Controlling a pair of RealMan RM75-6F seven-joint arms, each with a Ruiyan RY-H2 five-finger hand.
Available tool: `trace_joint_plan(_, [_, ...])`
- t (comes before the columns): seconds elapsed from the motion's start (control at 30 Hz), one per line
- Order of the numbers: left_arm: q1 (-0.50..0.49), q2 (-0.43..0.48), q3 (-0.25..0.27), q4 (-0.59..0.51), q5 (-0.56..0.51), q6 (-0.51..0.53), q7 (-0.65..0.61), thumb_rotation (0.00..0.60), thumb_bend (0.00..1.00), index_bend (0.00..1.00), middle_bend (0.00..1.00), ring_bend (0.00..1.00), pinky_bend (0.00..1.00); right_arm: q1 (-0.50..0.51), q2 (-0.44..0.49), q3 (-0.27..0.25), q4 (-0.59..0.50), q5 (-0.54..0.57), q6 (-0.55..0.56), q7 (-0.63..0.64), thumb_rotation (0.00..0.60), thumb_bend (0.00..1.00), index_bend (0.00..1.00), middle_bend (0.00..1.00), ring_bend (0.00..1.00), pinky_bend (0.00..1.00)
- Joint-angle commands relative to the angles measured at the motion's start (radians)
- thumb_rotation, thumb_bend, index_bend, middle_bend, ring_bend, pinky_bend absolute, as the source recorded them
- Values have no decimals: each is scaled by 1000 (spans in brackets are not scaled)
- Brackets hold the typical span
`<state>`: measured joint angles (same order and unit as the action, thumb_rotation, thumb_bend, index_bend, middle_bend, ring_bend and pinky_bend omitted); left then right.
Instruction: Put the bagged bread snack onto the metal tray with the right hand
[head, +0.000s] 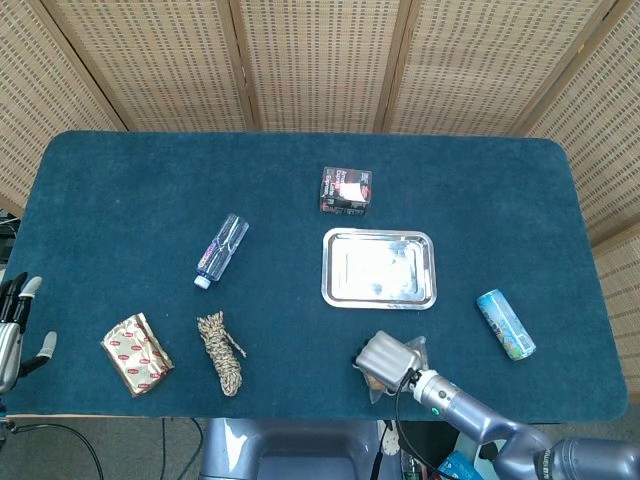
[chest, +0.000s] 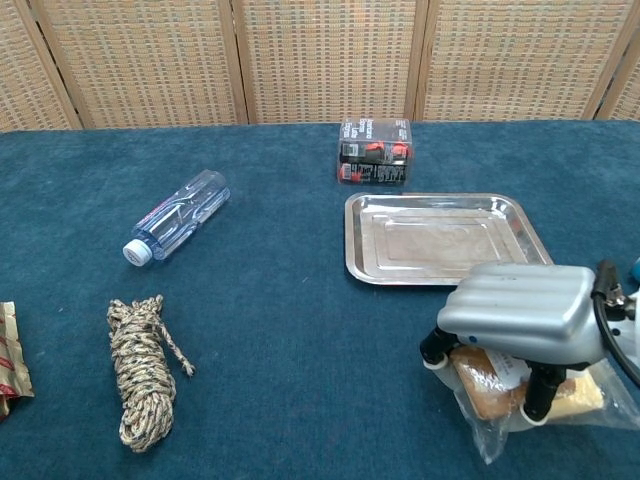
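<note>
One slip is your risk — your right hand (chest: 520, 325) has its fingers curled down around the bread bag (chest: 530, 392), just short of the tray (chest: 447, 238), and slick film could slide free as you lift — left hand (head: 12, 330) idle, fingers apart.

On the blue-carpeted desk (head: 120, 190) the right robot hand (head: 388, 356) sits curled over the clear bagged bread snack (head: 410, 352) — just below the shiny rectangular metal tray (head: 379, 268). Also there: a black box (head: 346, 190), a clear plastic bottle (head: 221, 250), a coiled rope (head: 221, 352), a foil packet (head: 136, 353), a blue can (head: 505, 324). The left robot hand (head: 14, 325) hangs at the edge, fingers apart.
</note>
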<state>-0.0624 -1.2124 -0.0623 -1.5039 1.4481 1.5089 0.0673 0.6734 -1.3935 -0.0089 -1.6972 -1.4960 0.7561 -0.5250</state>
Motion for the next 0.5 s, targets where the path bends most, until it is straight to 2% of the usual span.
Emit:
trace_joint_plan(0.03, [-1,0,0,-1,1,-1,2,592,411,0,0,0,0,11,4,7,-3,13,-7,-5,600,253,546,627,530,773])
trace_joint_plan(0.33, [-3,-2,-3,3,-11,-11,-1,592,410,0,0,0,0,70,46,73,11,68,-26,37,600,254,546,627,530,773])
trace_joint_plan(0.5, [-8,-2,-6,-2,-18,-21,7,593,410,0,0,0,0,98,61,108,38,80,-26,105,600,254,546,627,530,773])
